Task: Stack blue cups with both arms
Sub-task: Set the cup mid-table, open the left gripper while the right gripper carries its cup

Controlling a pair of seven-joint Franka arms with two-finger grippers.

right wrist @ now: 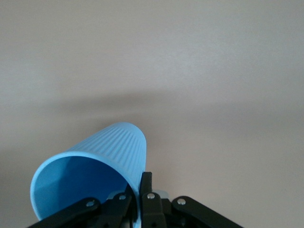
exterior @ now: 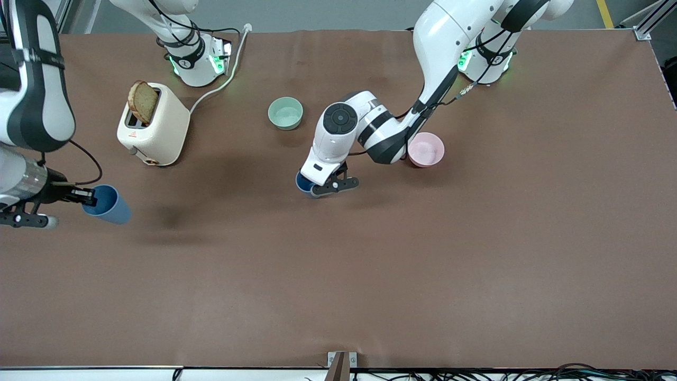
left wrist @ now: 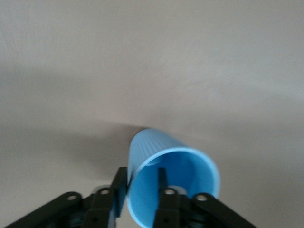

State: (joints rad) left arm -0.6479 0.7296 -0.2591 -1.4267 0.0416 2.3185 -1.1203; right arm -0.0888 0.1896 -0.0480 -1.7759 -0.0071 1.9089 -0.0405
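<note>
One blue cup hangs tilted over the right arm's end of the table, mouth toward my right gripper. In the right wrist view the right gripper is shut on this cup's rim wall, one finger inside and one outside. The other blue cup is at mid-table under my left gripper, mostly hidden by the hand. In the left wrist view the left gripper straddles that cup's rim wall. The outer finger is against the wall and the inner finger stands off it.
A cream toaster holding a bread slice stands near the right arm's base, its cable running to the table's back edge. A pale green bowl sits near the table's middle. A pink bowl sits beside the left arm's forearm.
</note>
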